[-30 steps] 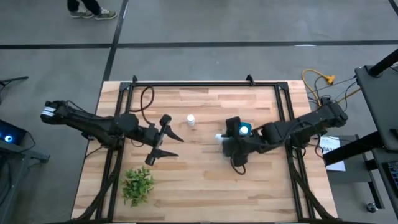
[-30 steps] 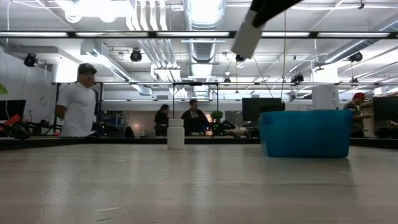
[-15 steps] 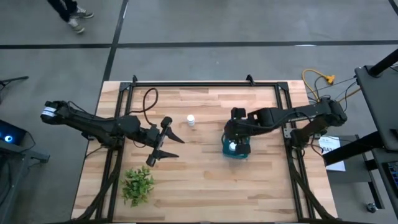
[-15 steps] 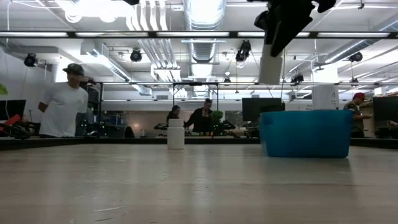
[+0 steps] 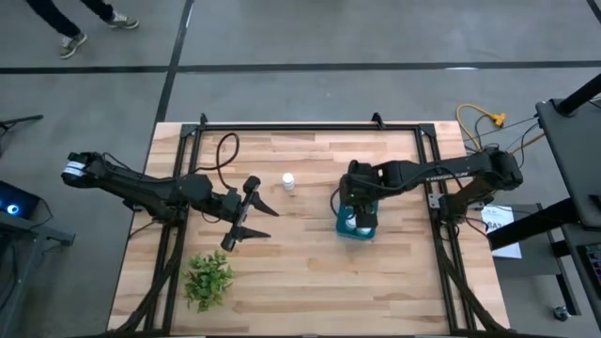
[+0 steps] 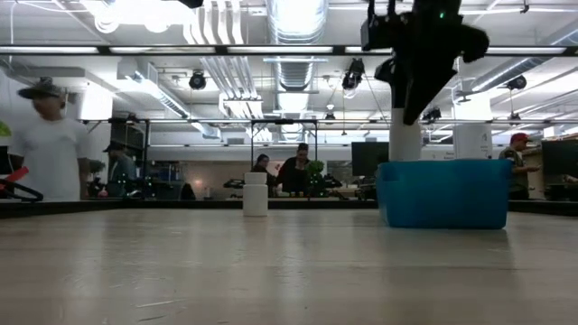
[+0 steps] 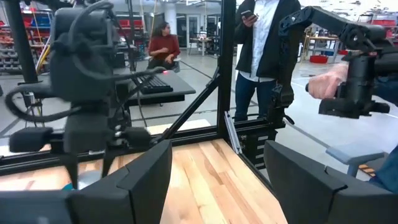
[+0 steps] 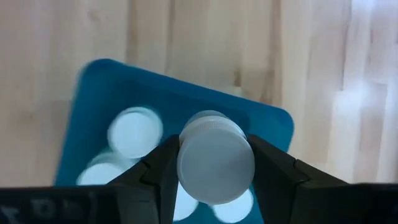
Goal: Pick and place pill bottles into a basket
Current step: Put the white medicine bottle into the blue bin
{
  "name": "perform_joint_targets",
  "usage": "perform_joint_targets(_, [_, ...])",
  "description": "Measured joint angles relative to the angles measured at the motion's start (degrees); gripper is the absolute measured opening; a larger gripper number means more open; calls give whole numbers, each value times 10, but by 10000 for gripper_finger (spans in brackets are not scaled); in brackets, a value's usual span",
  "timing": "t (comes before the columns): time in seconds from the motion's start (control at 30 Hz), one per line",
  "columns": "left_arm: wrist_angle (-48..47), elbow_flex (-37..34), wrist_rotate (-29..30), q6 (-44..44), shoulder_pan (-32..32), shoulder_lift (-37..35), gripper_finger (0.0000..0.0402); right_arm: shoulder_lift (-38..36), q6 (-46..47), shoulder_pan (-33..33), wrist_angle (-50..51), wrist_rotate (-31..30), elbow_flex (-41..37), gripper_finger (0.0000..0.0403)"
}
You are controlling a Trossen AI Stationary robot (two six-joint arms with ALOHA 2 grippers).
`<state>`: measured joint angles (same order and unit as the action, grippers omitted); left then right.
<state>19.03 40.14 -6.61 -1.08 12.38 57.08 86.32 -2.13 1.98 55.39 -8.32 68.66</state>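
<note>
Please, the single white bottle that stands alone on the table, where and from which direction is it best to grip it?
The lone pill bottle stands upright on the table, nothing touching it. Probably best to come straight down and close the fingers on opposite sides of its round body, just under the cap. The left gripper, open, is nearer; the right gripper holds another bottle over the basket.

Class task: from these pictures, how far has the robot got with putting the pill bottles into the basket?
Done: several white bottles already lie in the teal basket. In hand: the right gripper holds another bottle upright just above the basket. Left: one bottle stands on the table; the left gripper waits open near it.
</note>
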Motion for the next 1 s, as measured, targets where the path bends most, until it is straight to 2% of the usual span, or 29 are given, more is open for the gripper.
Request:
perform_joint_targets(0.5, [0, 0, 0, 0, 0, 0, 238, 0, -18, -42, -128, 56, -119, 146])
perform_joint_targets(1.0, [1, 0, 0, 0, 0, 0, 238, 0, -15, -45, -172, 84, -153, 146])
